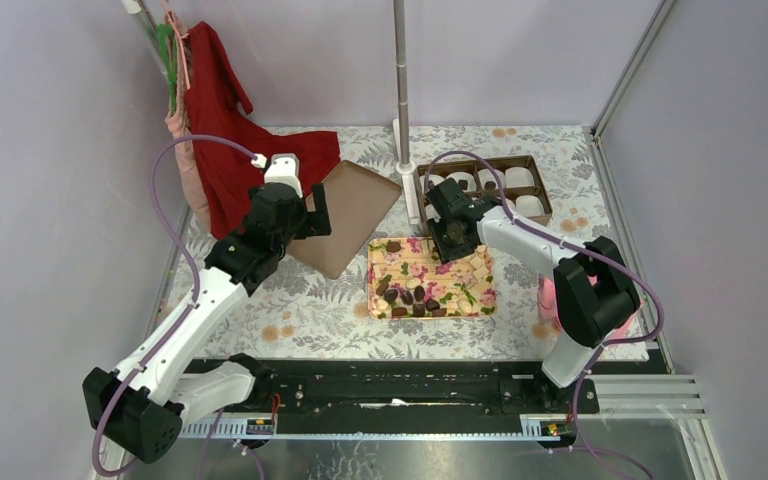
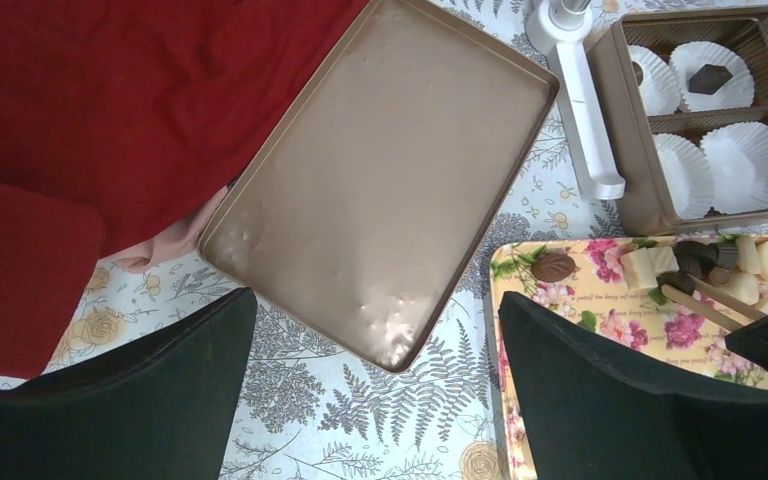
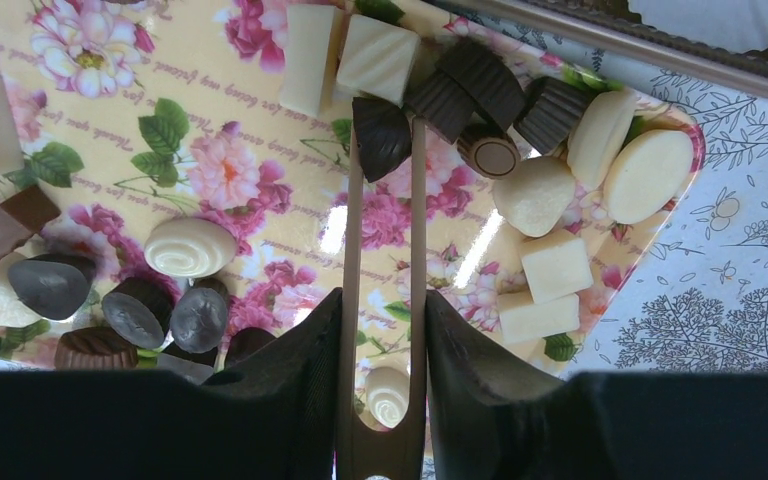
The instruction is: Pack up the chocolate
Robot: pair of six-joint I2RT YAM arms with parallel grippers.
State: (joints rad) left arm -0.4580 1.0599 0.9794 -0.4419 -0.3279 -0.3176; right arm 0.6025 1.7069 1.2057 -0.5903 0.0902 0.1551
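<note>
The right gripper (image 3: 382,320), clenched on tongs (image 3: 418,230), brackets a dark chocolate (image 3: 380,135) on the floral tray (image 3: 270,110). The left gripper (image 2: 375,330) hangs wide apart. Most paper cups (image 2: 750,160) in the box (image 2: 620,120) sit unfilled.

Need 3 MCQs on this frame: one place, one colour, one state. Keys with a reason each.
1. The cup box lies, from the floral tray: A nearer the arms; B farther, rightward; C left.
2. The piece at the tongs' tips is: A white; B pink; C dark brown.
3. The left tool is: A open, empty; B shut on tongs; C shut on chocolate.
Keys: B, top view shows it past the tray; C, right wrist view shows it dark; A, its jaws stand wide apart, gripping nothing.
</note>
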